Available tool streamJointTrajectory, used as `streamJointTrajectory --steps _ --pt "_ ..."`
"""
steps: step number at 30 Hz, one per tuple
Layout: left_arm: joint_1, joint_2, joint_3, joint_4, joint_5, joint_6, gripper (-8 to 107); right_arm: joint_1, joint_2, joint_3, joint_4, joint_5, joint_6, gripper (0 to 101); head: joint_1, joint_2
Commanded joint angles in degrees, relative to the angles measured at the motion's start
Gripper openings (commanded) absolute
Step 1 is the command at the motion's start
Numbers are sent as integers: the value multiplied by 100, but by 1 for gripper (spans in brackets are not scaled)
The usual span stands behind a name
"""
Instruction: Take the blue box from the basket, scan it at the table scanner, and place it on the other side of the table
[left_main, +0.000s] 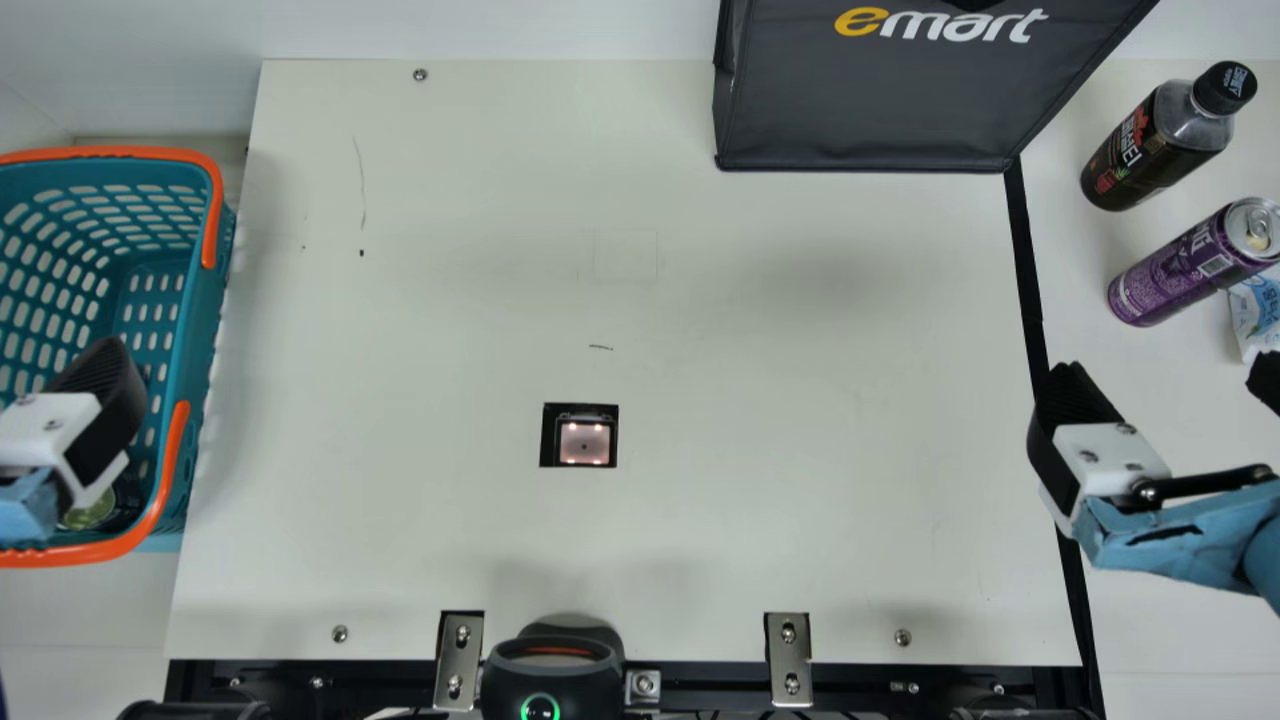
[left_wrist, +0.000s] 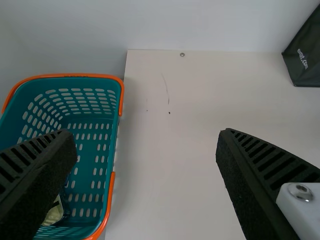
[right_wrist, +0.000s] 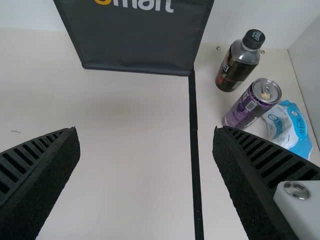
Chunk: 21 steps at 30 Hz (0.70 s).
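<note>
1. At the near edge of the pale surface (left_main: 760, 350), a black device (left_main: 552, 675) with a green ring sits between metal brackets (left_main: 460, 660).
2. The left arm comes in from the main view's left edge. Its tool (left_main: 75, 430) hangs over the near half of the teal basket (left_wrist: 75, 77), ribbed fingers (left_wrist: 270, 162) wide apart, nothing between them.
3. The right arm's blue-covered forearm (left_main: 1180, 540) comes in from the right edge, angled slightly away from the near side. Its tool (left_main: 1167, 370) hovers above the black strip (left_main: 1025, 240), fingers wide apart and holding nothing.
4. Low in the basket is a partly hidden pale item (left_wrist: 53, 212); I cannot tell where the blue box is.
5. The lit scanner (left_main: 585, 443) lies mid-surface, between the tools.
6. Beyond the strip are a white-and-blue packet (right_wrist: 290, 125), purple can (right_wrist: 250, 105) and dark bottle (right_wrist: 237, 67).
7. A dark bag (left_main: 870, 110) stands at the far side.
</note>
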<state>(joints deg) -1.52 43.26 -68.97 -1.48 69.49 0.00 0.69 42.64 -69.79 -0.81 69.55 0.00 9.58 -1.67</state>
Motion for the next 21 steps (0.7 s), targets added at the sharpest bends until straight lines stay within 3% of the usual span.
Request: streamJointTrajectory --steps 1,15,21 --pt "0 0 0 0 0 0 90 0 0 0 0 0 0 95 -166 143" --pt "0 0 0 0 0 0 90 0 0 0 0 5 0 95 -166 2009" --pt "0 0 0 0 0 0 90 0 0 0 0 5 0 95 -166 2009"
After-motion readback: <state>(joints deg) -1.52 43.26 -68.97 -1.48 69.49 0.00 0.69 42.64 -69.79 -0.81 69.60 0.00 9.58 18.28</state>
